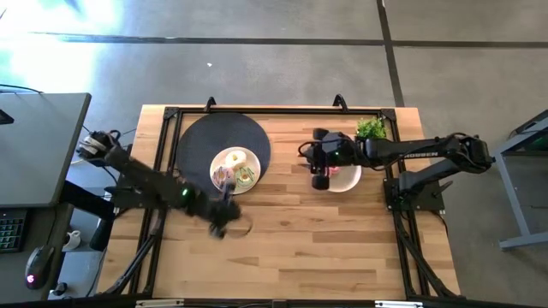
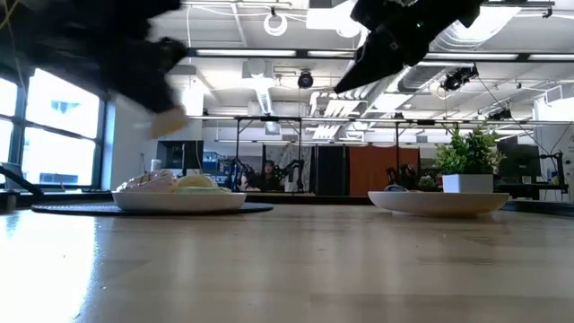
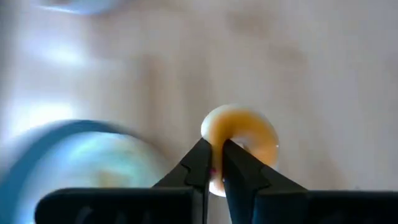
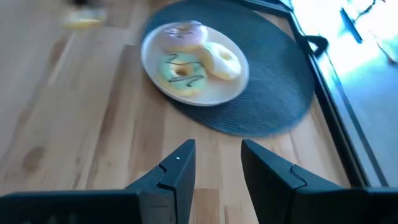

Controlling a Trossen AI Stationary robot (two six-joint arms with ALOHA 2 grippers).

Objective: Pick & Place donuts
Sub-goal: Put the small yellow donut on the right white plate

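My left gripper (image 3: 214, 155) is shut on a small orange ring donut (image 3: 242, 134), above the table in front of the dark mat (image 1: 224, 224). In the low view the donut (image 2: 169, 121) shows high over the tabletop. The three larger iced donuts, pink-white (image 4: 183, 34), cream-yellow (image 4: 222, 60) and green-white (image 4: 181, 71), lie flat on a white plate (image 1: 235, 168) on the round dark mat (image 1: 201, 141). My right gripper (image 4: 217, 165) is open, hovering over bare wood beside a second white plate (image 1: 347, 180) and touching nothing. My left gripper pinches the orange donut's ring wall (image 3: 216, 138) between its two fingers, at their free ends. One finger (image 3: 233, 155) stands at the hole and the other outside the ring. The fingers slant down from above. The donut is lifted clear of the table.
A green plant in a white pot (image 1: 370, 128) stands at the far right corner behind the second plate (image 2: 439, 202). Bare wood lies between the two plates and along the near edge. A black frame borders the tabletop.
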